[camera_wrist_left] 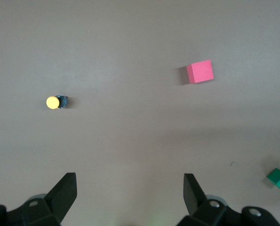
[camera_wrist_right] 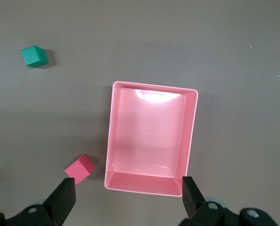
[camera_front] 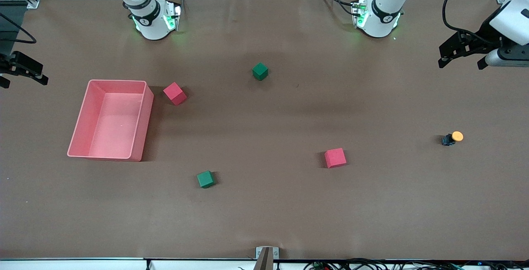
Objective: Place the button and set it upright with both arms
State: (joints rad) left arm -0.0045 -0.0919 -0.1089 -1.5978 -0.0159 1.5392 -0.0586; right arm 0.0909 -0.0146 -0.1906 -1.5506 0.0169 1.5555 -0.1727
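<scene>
Standing upright near the left arm's end of the worktop [camera_front: 264,220], the button [camera_front: 452,137] waits while the left tool [camera_front: 462,57] and right tool [camera_front: 20,71] hang wide open.

My arms [camera_front: 144,9] are glossy white with black joint bands, green lights glowing at their round bases, black cables trailing off them, and matte black two-finger grippers with screw holes near the fingers [camera_wrist_left: 64,190].
</scene>
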